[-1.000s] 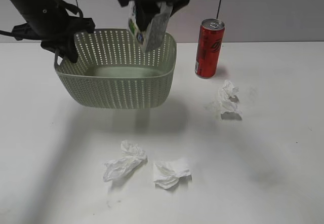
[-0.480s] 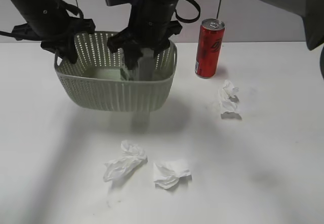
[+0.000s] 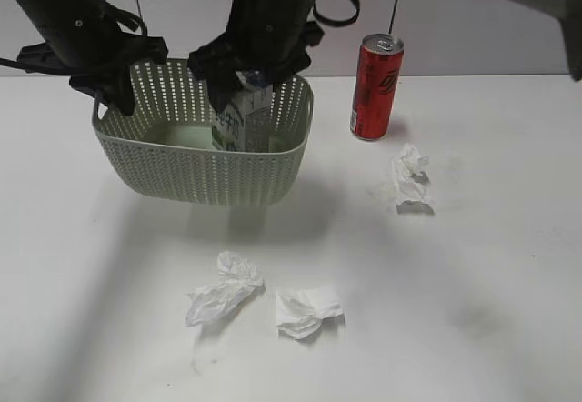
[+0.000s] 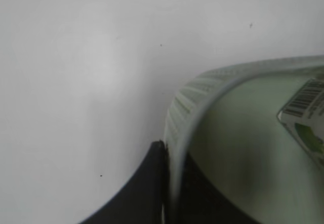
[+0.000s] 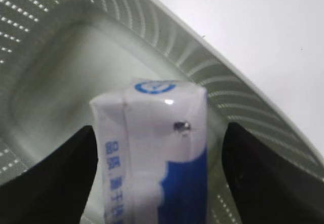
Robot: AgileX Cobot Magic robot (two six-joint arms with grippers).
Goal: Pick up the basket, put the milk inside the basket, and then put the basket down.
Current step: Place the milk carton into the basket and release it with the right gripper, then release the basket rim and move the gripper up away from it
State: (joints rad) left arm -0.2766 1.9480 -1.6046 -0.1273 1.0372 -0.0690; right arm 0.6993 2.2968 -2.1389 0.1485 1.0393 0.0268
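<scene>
Fingers (image 5: pixel 61 178) apart beside milk (image 5: pixel 157 148), Chinese print

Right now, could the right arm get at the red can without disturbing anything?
Probably yes. The right gripper is open around the milk in the basket; the red can stands apart to its right, nothing between.

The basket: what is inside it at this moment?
The milk stands inside the basket, with the right gripper directly above it, jaws apart. The near wall hides the carton's base, so contact with the floor cannot be seen.
</scene>
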